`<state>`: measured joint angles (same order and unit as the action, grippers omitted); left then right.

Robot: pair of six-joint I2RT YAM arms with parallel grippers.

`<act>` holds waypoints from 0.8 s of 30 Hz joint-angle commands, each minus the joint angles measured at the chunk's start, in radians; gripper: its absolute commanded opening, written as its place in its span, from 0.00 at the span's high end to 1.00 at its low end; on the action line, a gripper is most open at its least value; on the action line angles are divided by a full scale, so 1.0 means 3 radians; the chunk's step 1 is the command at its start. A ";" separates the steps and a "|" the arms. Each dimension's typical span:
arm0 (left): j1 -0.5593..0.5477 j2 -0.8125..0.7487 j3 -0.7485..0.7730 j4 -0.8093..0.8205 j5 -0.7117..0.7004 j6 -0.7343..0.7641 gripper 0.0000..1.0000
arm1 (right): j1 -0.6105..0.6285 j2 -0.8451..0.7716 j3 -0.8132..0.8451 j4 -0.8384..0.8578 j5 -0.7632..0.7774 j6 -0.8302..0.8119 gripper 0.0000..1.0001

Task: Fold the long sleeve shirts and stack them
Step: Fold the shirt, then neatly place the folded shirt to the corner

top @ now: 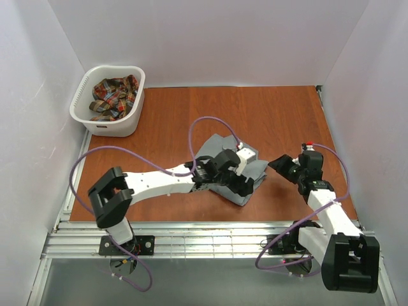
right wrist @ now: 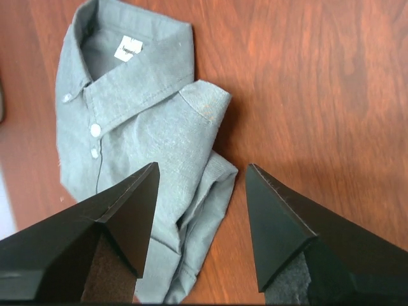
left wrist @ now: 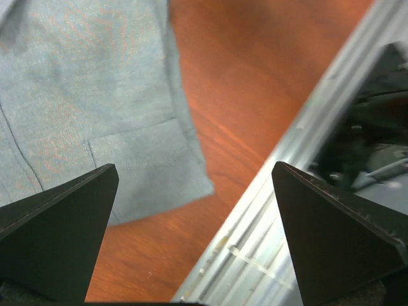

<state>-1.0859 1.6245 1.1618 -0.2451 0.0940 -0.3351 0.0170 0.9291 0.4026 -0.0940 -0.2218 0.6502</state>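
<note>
Top view: the grey shirt (top: pixel 210 150) lies folded in the middle of the table, partly under the left gripper (top: pixel 233 169). The plaid shirt (top: pixel 113 97) is bunched up in the basket (top: pixel 86 120) in the far left corner, so I'd call it about halfway, with nothing stacked yet.

Left wrist: jaws wide apart and empty, over one corner of the grey shirt. The rest of it is cut off.

Right wrist: the right gripper (right wrist: pixel 203 169) has its jaws apart, holding nothing. The grey shirt looks neat with its collar up, but the fingers hide its near edge.
</note>
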 commanded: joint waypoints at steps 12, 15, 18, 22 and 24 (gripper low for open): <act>-0.0205 0.0772 0.0403 -0.0517 -0.0927 0.0105 0.14 | -0.0374 0.0747 -0.0360 0.0753 -0.1229 -0.0250 0.55; -0.0200 0.0655 0.0153 -0.0609 -0.0947 -0.0059 0.16 | -0.0374 0.0926 -0.0391 0.0891 -0.1372 -0.0311 0.56; -0.0195 0.0593 -0.0032 -0.0737 -0.0953 -0.0197 0.17 | -0.0333 0.1141 -0.0427 0.1141 -0.1546 -0.0255 0.61; -0.0002 0.0455 -0.0231 -0.0850 -0.0948 -0.0406 0.18 | -0.0068 0.1402 -0.0350 0.1372 -0.1551 -0.0158 0.64; 0.0142 0.0313 -0.0288 -0.0835 -0.0840 -0.0488 0.18 | 0.0137 0.1540 -0.0253 0.1443 -0.1536 -0.0107 0.64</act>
<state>-1.1103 1.7992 1.1160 -0.4290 -0.1658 -0.4095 -0.0078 1.3411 0.2958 0.2699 -0.6674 0.6037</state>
